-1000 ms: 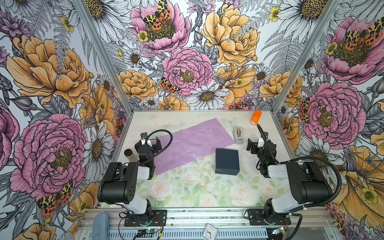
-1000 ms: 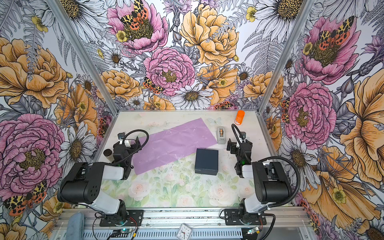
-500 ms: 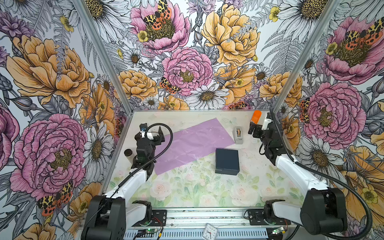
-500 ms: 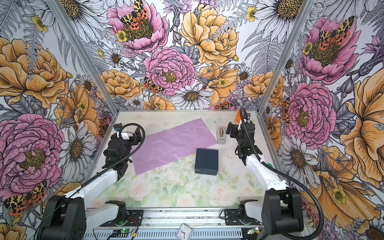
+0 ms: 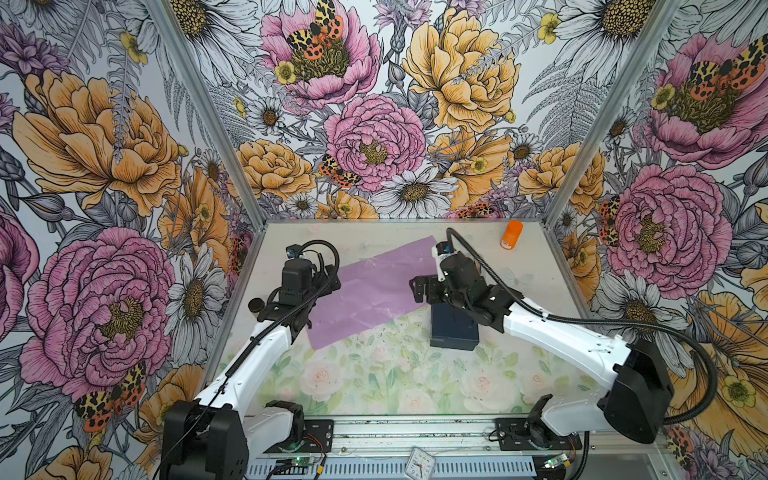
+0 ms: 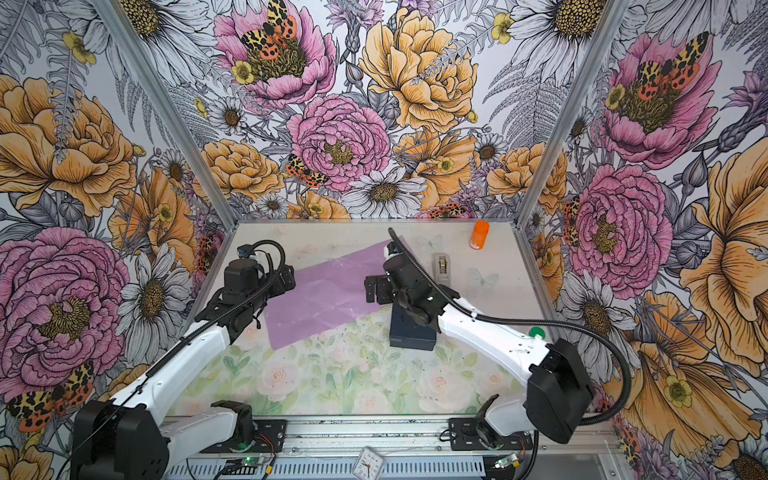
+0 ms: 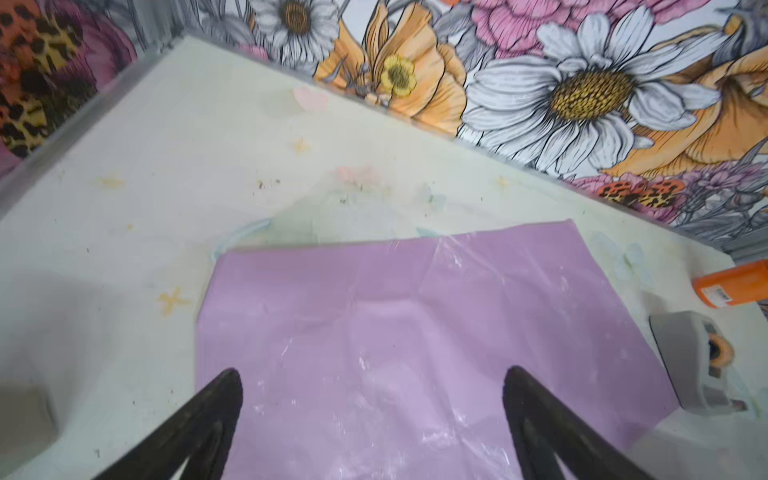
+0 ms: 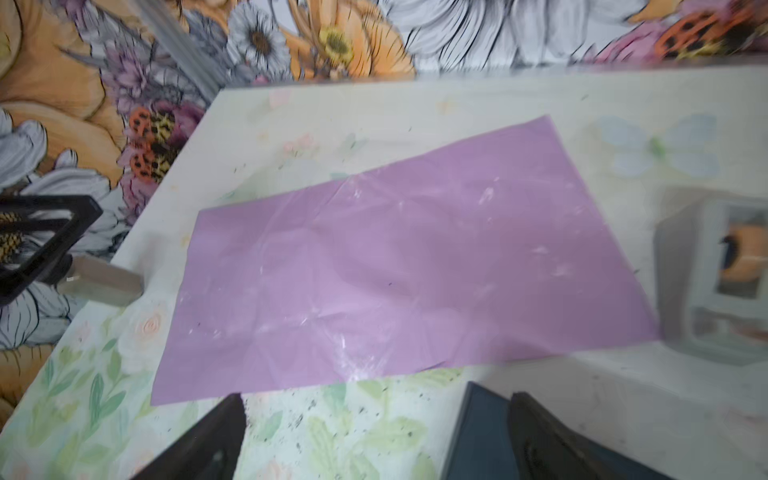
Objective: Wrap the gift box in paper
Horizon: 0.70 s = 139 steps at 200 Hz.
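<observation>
On the table (image 5: pixel 374 374) the paper (image 5: pixel 365 291) runs diagonally, near-left to far-right

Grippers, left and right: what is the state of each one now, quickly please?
Left gripper: open, holding nothing, over the paper.
Right gripper: open, holding nothing, close to the gift box.

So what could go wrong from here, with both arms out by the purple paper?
The paper lies flat and thin, so the open left pincer might crease or tear it instead of catching an edge. The open right pincer hangs partly over the gift box; coming down, one finger could shove it. The tape dispenser beside the paper might get knocked.
</observation>
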Each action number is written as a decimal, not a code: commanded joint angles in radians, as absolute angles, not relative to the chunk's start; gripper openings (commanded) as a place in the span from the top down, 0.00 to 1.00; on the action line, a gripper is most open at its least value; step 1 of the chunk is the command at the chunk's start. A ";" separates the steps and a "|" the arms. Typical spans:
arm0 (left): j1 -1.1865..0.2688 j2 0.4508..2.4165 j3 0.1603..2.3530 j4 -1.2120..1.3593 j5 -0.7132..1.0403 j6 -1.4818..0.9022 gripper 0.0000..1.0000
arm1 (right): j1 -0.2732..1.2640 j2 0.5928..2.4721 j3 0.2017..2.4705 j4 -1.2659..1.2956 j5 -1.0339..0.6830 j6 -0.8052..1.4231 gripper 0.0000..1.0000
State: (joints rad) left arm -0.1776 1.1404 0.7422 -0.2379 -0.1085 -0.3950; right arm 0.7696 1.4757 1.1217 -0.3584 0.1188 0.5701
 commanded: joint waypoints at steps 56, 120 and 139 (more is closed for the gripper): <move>-0.139 1.230 0.731 -0.253 0.016 -0.488 0.01 | 0.872 1.844 1.280 -0.382 0.036 0.761 0.01; -0.137 1.263 0.748 -0.253 0.002 -0.487 0.01 | 0.807 1.820 1.120 -0.352 0.065 0.826 0.01; -0.137 1.269 0.752 -0.261 0.002 -0.485 0.01 | 0.750 1.782 1.046 -0.347 0.064 0.835 0.00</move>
State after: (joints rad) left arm -0.1459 1.2621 0.7345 -0.2653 -0.0093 -0.4740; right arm 0.8127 1.8496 1.1183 -0.3531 0.0532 0.7906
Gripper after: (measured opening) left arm 0.988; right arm 0.995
